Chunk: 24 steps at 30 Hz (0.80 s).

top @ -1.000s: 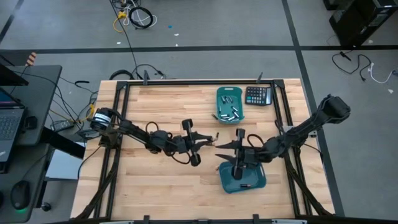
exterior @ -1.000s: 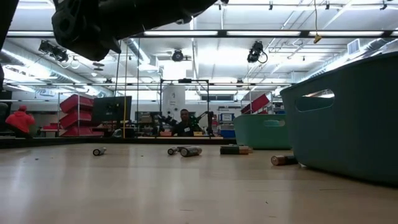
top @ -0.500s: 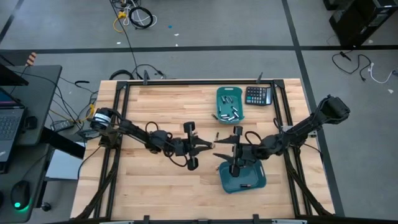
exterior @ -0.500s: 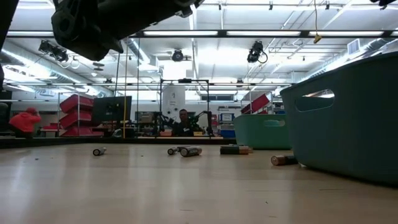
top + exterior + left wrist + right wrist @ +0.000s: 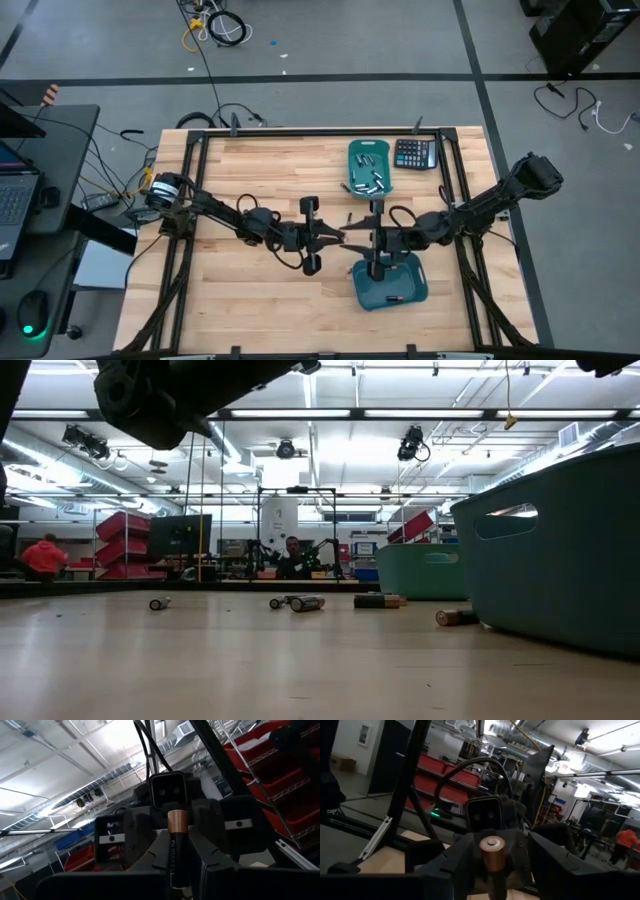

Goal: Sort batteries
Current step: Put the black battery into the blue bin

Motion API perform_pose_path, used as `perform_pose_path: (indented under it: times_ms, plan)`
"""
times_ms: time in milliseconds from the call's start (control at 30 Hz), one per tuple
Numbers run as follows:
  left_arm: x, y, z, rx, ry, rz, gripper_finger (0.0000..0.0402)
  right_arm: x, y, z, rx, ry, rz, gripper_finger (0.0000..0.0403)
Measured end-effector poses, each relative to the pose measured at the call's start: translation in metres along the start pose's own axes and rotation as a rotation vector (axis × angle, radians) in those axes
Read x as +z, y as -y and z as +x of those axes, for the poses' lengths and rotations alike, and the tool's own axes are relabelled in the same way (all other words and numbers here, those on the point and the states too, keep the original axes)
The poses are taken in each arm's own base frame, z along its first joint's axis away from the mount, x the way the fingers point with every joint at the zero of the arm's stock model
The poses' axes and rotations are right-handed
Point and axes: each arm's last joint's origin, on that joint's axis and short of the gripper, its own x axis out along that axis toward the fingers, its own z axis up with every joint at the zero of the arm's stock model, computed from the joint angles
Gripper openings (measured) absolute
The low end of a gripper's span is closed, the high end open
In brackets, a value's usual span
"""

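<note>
Mid-table handover: the left gripper (image 5: 340, 236) is clamped on 1 battery (image 5: 176, 845), its copper end between the spread fingers of the right gripper (image 5: 352, 238), which must close before the left lets go.

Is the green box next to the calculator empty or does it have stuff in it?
Not empty. The high view shows several small silvery batteries lying inside the teal bin beside the calculator.
</note>
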Motion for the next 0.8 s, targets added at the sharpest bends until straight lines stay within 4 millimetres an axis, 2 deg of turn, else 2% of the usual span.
perform_pose_path:
  times_ms: [300, 667, 800]
  plan:
    - [-0.0003, 0.0002, 0.0000, -0.002, -0.002, 0.000, 0.0025, -0.0026, 0.0023, 0.0011, -0.002, -0.016, -0.011, 0.0144]
    - [-0.0007, 0.0001, 0.0000, -0.003, -0.006, 0.000, 0.0027, -0.0034, 0.0034, 0.0016, 0.009, -0.013, -0.031, 0.0093]
    - [-0.0007, 0.0002, 0.0000, -0.004, -0.007, 0.000, 0.0041, -0.0029, 0.0032, 0.0015, 0.009, -0.009, -0.054, 0.0068]
